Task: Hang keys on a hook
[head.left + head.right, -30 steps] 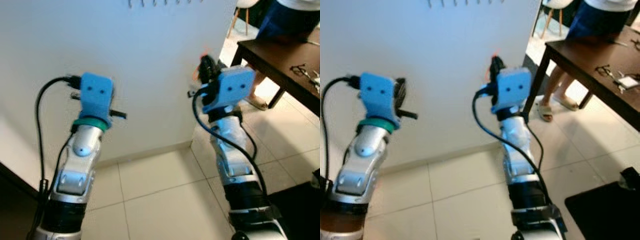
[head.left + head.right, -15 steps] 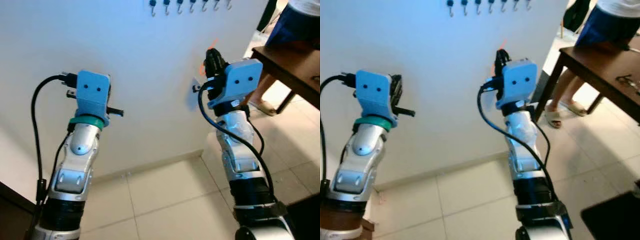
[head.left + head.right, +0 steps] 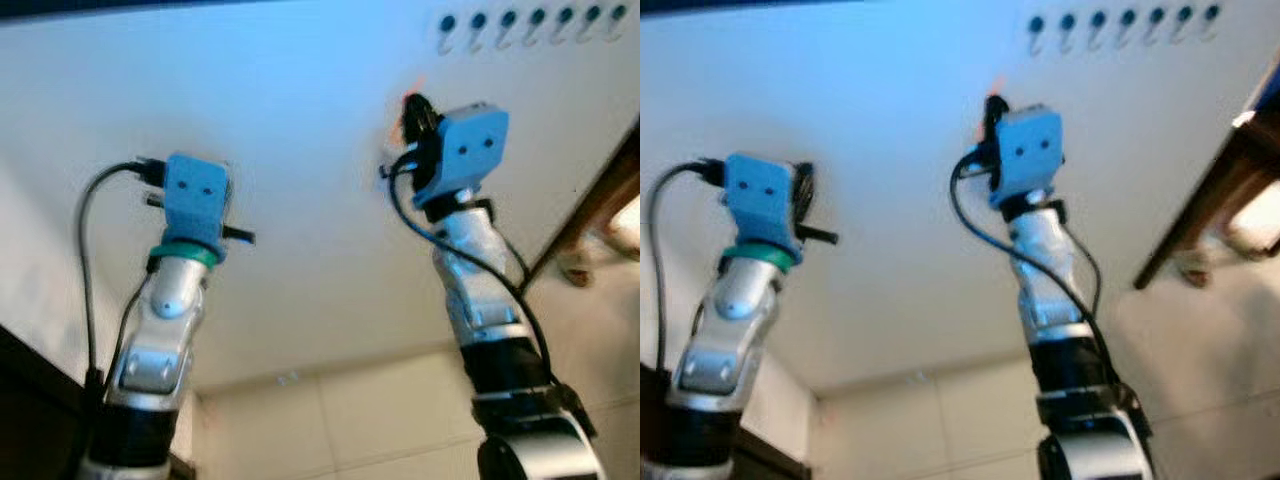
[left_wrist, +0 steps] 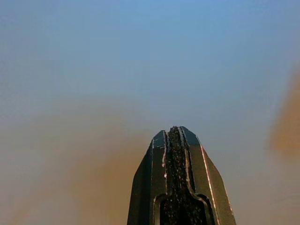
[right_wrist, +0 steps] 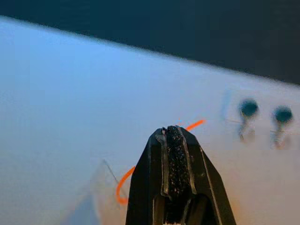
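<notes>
Both grippers are pressed together: the right gripper (image 5: 174, 136), raised before the white wall (image 3: 300, 120) below and left of a row of dark metal hooks (image 3: 530, 22), pinches a thin orange key loop (image 5: 123, 185), while the left gripper (image 4: 175, 136) holds nothing.

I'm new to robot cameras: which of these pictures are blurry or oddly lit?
Both eye views are soft and blue-tinted, the row of hooks smeared; left wrist view is a featureless blue-to-brown haze beyond the left gripper; right wrist view shows the right gripper sharp, the hooks fuzzy.
</notes>
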{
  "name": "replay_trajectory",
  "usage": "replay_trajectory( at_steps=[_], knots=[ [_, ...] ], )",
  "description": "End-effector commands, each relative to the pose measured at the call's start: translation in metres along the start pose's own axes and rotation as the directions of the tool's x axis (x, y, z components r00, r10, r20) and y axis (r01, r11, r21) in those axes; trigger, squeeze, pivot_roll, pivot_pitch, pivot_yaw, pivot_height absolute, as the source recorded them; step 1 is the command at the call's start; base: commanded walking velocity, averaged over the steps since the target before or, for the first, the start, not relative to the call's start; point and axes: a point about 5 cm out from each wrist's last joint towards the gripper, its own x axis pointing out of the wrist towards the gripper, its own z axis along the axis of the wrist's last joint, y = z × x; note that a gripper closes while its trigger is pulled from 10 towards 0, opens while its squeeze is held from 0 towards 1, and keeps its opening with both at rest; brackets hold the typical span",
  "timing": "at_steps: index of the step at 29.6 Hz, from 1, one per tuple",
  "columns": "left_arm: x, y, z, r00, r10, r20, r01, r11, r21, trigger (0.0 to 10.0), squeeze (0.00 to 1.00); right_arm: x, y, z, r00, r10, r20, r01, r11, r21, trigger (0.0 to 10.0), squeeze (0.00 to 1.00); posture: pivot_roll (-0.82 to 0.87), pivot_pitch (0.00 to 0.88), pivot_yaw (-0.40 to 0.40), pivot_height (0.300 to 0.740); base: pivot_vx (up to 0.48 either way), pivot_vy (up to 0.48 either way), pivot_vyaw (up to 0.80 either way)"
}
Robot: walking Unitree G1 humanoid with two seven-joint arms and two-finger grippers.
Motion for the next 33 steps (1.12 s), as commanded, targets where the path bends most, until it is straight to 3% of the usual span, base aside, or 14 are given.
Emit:
replay_trajectory(
  at_steps=[1, 22, 33],
  knots=[
    [-0.003, 0.005, -0.002, 1.000, 0.012, -0.002, -0.012, 1.000, 0.002, 10.0, 0.00, 0.001, 0.007, 0.002, 1.000, 0.019, 0.013, -0.019, 1.000, 0.021, 10.0, 0.00, -0.08, 0.000, 0.075, 0.740, 0.000, 0.000, 0.00],
    [-0.009, 0.004, 0.003, 0.999, -0.029, 0.023, 0.029, 0.999, 0.029, 10.0, 0.00, -0.008, 0.011, -0.009, 0.999, 0.025, -0.024, -0.024, 0.999, 0.037, 10.0, 0.00, -0.07, 0.000, 0.080, 0.740, 0.000, 0.000, 0.00],
    [-0.009, 0.004, 0.004, 0.999, -0.030, 0.022, 0.029, 0.999, 0.039, 10.0, 0.00, -0.010, 0.018, -0.010, 0.999, 0.040, -0.031, -0.039, 0.998, 0.052, 10.0, 0.00, -0.06, 0.000, 0.078, 0.740, 0.000, -0.332, 0.00]
  ],
)
